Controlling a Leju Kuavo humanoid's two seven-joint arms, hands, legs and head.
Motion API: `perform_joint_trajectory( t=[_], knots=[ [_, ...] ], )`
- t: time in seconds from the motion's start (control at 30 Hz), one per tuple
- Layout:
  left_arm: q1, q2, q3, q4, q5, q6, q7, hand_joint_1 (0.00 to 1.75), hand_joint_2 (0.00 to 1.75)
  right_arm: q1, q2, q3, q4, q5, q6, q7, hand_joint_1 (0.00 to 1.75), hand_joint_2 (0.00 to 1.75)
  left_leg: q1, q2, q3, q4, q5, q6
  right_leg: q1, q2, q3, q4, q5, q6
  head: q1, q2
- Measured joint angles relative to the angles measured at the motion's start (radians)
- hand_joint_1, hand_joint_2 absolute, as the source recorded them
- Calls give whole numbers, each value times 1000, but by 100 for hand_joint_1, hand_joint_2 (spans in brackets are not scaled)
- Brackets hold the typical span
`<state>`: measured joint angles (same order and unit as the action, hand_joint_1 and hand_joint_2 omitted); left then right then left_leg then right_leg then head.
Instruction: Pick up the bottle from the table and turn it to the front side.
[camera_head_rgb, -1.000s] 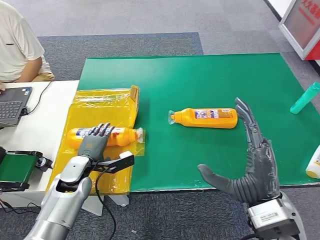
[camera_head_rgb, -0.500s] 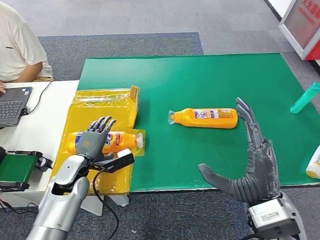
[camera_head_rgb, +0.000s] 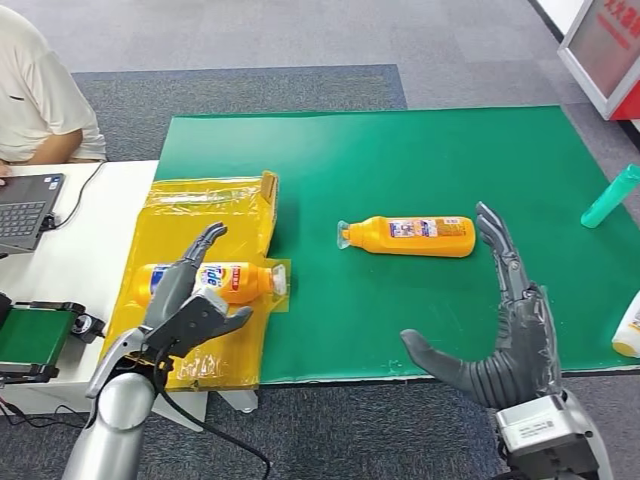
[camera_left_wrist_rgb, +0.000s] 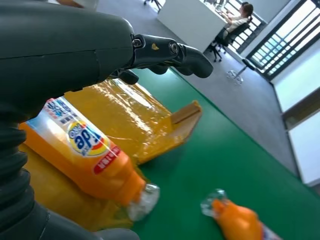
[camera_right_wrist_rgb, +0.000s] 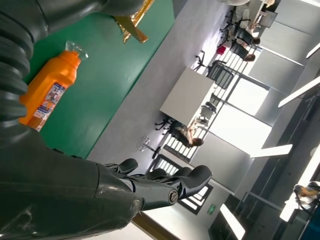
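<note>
Item 1. Orange bottle (camera_head_rgb: 213, 282), lying on its side on the yellow plastic bag (camera_head_rgb: 204, 215) at the left edge of the green mat (camera_head_rgb: 423, 160); long axis crosswise to the robot, clear cap end toward the mat, label with a round logo facing up.

Item 2. Left hand (camera_head_rgb: 186, 300), released, fingers spread, holding nothing; it hovers just on the robot's side of the bagged bottle, fingertips over its base half. In the left wrist view the bottle (camera_left_wrist_rgb: 85, 152) lies directly under the fingers (camera_left_wrist_rgb: 177, 52) (contact cannot be told). Judged the nearer hand for this bottle.

Item 3. Right hand (camera_head_rgb: 502, 330), released, palm upright, thumb out, near the mat's front edge.

Item 4. Second orange bottle (camera_head_rgb: 411, 236), on the mat right of the bag, same crosswise lie, just left of the right hand's fingertips.

Count: orange bottles, two; bags, one; mats, one; hands, two.

Item 5. Bench (camera_head_rgb: 83, 250), white, carrying the bag's left part.
</note>
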<state>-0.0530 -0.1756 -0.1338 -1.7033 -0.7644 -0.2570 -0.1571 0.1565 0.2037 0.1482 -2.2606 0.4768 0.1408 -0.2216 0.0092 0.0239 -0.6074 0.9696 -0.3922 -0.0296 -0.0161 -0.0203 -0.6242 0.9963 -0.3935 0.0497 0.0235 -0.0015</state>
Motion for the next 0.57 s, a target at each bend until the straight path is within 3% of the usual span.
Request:
perform_joint_trajectory(
  t=[0.13,0.4,0.57],
  knots=[
    [37,-9,2,-81,93,-16,16,0,175,6,-2,-6,0,0,-2,1,0,175,0,0,0,0,0,0,0,0,0,0,0,0,0,0],
    [154,-16,35,-279,435,-32,31,0,175,23,-5,-41,0,-10,-15,14,0,175,0,0,0,0,0,0,0,0,0,0,-1,1,0,0],
    [192,-18,62,-362,478,-31,31,0,175,29,-5,-66,0,-12,-17,17,0,175,0,0,0,0,-1,1,0,0,1,0,-1,1,0,0]
  ],
)
